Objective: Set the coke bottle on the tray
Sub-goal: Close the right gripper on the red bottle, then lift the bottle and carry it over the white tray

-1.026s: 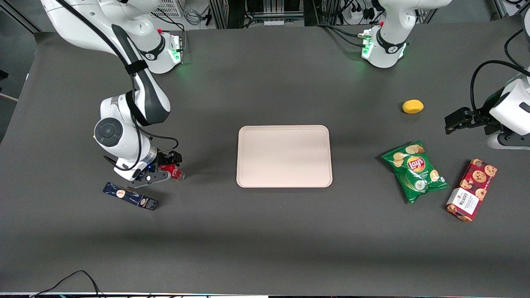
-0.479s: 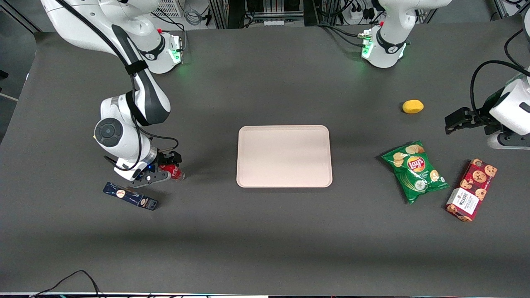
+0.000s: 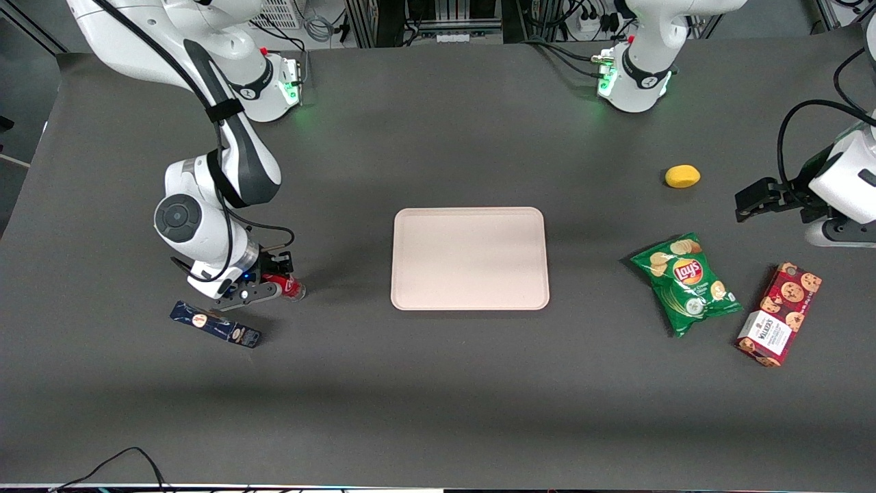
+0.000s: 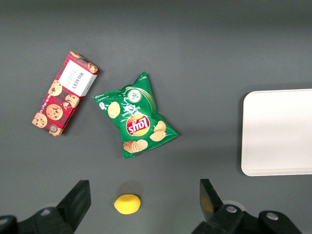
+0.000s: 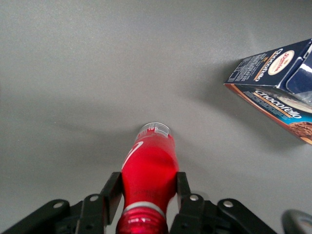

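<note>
the dark grey table [image 3: 438, 383] carries the tray [image 3: 469, 258] in its middle, a blue box [image 3: 215, 324] near the gripper [image 3: 272, 279], and a chips bag [image 3: 686, 282], cookie box [image 3: 779, 313] and lemon [image 3: 682, 176] toward the parked arm's end.

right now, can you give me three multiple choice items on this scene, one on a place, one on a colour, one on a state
1. Where is the dark blue Chocofallo box?
A. on the tray
B. on the table, nearer the front camera than the coke bottle
C. beside the lemon

2. What colour is the Lay's chip bag?
A. green
B. blue
C. orange

3. What is the gripper doing?
A. open above the tray
B. shut on the coke bottle
C. shut on the Walkers cookie box

Key: 1 B, the box lies just nearer the camera than the coke bottle. 2 A, the bag is green. 3 B, both fingers press the bottle's sides; the tray holds nothing.
</note>
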You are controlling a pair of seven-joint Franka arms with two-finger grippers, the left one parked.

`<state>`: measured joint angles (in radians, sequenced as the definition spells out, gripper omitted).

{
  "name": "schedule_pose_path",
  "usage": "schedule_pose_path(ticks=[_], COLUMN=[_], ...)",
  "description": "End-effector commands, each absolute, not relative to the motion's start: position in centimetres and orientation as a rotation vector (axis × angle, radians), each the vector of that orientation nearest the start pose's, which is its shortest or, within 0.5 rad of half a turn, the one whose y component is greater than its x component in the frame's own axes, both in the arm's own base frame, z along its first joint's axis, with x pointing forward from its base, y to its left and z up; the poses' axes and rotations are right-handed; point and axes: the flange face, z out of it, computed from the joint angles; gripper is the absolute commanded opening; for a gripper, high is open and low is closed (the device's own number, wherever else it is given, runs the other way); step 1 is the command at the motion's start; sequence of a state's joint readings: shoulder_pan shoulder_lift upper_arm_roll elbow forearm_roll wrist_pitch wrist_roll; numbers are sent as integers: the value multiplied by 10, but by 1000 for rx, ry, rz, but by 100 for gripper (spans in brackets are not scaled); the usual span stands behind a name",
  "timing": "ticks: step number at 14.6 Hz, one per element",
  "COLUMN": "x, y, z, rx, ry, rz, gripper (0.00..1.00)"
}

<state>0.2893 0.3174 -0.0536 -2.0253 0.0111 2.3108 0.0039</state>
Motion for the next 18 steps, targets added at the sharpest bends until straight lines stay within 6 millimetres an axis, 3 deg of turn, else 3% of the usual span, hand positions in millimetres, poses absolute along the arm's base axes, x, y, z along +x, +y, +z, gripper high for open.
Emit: schedule_pose_path(ticks=[1,4,10,14,18], x=[581,597,606,604,582], y=[144,156,164,176,258], z=[324,382,473,483,489], rx=[-3102,-3098,-3072,-3071,-3073], ry=[-357,-367,-372,-352,-160], rz=[19,135,85,98,92], gripper=[0,0,0,0,0])
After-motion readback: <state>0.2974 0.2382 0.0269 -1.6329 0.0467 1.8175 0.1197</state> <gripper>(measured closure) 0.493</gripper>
